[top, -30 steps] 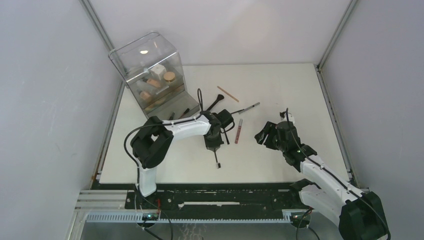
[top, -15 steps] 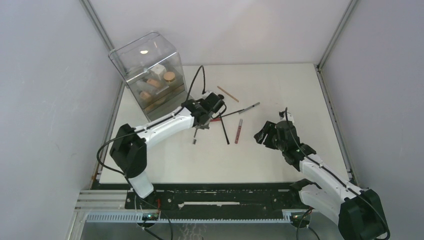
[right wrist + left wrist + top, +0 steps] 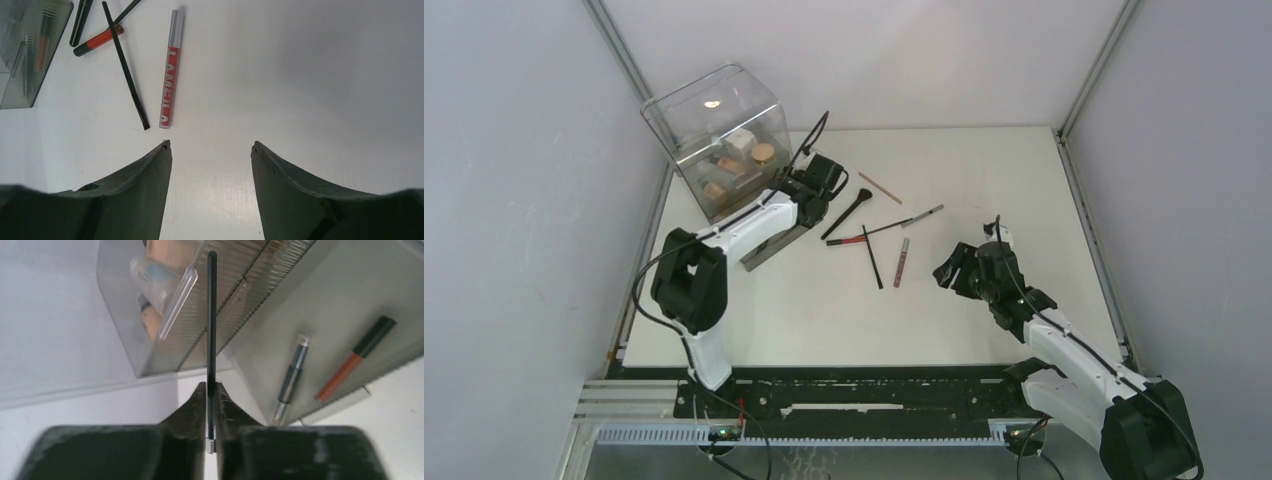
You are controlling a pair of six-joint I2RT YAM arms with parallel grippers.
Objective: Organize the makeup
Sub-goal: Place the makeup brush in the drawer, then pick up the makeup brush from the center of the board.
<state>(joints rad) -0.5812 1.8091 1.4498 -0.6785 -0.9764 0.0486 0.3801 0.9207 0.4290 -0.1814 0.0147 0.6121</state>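
From above, the left pincer (image 3: 812, 188) reached toward the far-left corner of the counter (image 3: 1004, 170), just beside the clear box (image 3: 714, 130). Its state could not be told from here. Mid-counter lay a fluffy black brush (image 3: 849, 213), a tan stick (image 3: 879, 187) and a red tube (image 3: 901, 262). The right pincer (image 3: 952, 272) sat near them, toward the right edge.

The left wrist camera showed the left pincer (image 3: 211, 390) pinching a thin black wand (image 3: 211, 315), which stood straight out from the fingertips toward the box's ribbed wall. Pale bottles (image 3: 155, 275) showed through the plastic, their labels too blurred to read. A grey drawer (image 3: 320, 305) jutted from the base of the box, holding a silver-grey liner (image 3: 291, 380) and an orange tube (image 3: 356, 360) with a black cap, lying apart.

The right wrist camera showed the right pincer (image 3: 211, 150) spread wide over bare counter. The red tube (image 3: 170, 70) lay just beyond its left fingertip. The tube was glossy and silver-capped, with white lettering I could not read. A slim black stick (image 3: 125, 65) lay beside it.
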